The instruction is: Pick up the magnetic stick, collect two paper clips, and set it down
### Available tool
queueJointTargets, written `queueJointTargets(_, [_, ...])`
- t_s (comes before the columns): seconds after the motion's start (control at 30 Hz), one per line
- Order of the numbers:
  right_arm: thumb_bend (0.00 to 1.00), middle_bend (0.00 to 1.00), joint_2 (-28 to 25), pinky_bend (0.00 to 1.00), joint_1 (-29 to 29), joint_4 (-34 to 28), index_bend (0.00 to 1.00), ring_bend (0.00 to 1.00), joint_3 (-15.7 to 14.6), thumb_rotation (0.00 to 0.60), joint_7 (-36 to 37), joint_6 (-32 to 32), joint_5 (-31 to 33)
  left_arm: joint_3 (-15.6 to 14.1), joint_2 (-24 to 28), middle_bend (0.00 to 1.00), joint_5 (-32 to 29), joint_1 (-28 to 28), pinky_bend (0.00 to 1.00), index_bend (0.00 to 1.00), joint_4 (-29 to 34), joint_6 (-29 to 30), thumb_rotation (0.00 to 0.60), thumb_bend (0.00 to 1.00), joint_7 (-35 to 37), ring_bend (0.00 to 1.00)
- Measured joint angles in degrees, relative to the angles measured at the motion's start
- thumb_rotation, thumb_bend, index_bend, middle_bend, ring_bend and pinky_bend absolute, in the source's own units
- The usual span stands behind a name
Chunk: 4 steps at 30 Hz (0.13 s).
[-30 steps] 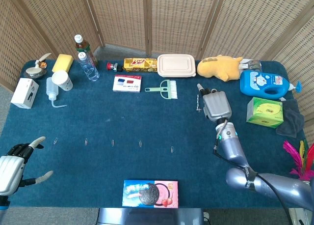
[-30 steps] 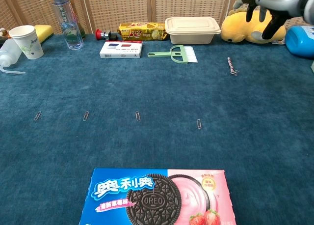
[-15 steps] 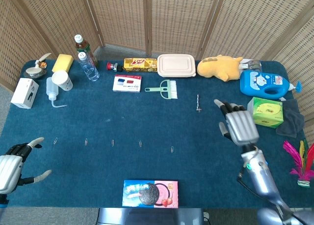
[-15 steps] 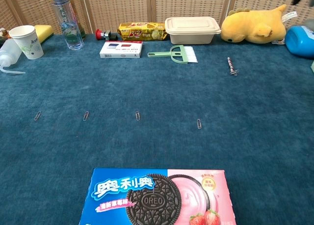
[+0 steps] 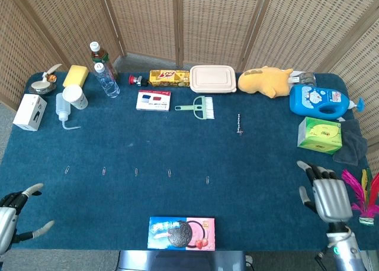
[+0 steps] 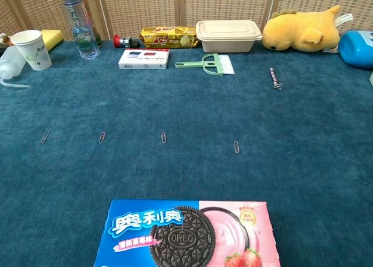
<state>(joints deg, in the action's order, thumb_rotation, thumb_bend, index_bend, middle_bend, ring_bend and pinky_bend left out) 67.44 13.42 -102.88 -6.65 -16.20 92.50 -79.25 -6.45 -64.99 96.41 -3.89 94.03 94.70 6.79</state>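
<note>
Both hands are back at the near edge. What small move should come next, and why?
Probably reach the right hand forward toward the magnetic stick. It lies untouched on the cloth, nearer that hand than the left hand, and neither hand holds anything, so no clips can be collected yet.
</note>
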Motion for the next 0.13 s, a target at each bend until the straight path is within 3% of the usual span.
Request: queueJointTargets(0.13, [0.47, 0.33, 0.9, 0.33, -2.8, 2.8, 0.25, 0.30, -0.3, 0.600, 4.1, 0.7, -0.3, -0.9, -0.9, 0.32, 1.4, -1.5, 0.24, 0.18, -1.3, 1.8, 0.440, 0.20, 0.5, 0.28])
